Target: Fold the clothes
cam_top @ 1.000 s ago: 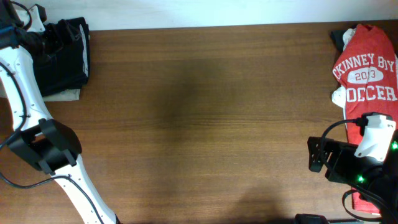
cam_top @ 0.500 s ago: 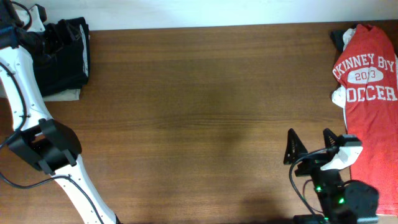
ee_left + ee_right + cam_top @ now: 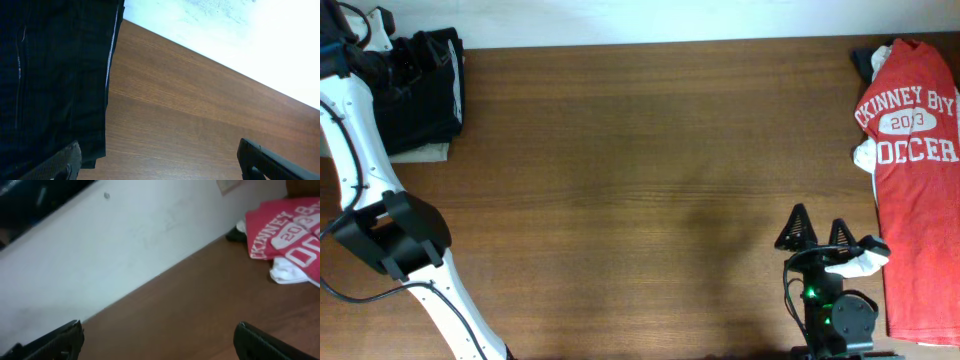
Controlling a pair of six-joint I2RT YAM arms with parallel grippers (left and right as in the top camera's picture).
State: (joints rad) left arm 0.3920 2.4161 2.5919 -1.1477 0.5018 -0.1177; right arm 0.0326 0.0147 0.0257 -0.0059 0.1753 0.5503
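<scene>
Clothes, change: the black garment (image 3: pixel 425 90) at 10 o'clock and the red T-shirt (image 3: pixel 915 180) at 3 o'clock lie exactly where they lay a second ago.
Left arm, change: none; its pose matches the earlier overhead pictures.
Right arm, change: a second ago it sat at the right edge against the lower part of the red T-shirt. It has since swung inward and now stands at 5 o'clock on the table (image 3: pixel 620 200), just beside the shirt.
Black garment: a folded stack at the far-left corner, its long axis running 12 to 6. In the left wrist view its edge and seams run straight down the picture.
Grey-khaki garment (image 3: pixel 425 153): a strip showing from under the black stack on its 6 o'clock side.
Left gripper (image 3: pixel 159 150): fingers spread wide with bare wood between them, nothing held, just beside the black garment's edge.
Right gripper (image 3: pixel 818 216): released, two dark fingers apart and pointing to 12 o'clock, nothing between them.
Red T-shirt: laid flat along the right edge, long axis 12 to 6. The white lettering reads upright from the near side, chest print towards 12, hem towards 6.
White cloth (image 3: pixel 865 155): pokes out from under the shirt on its 9 o'clock side.
</scene>
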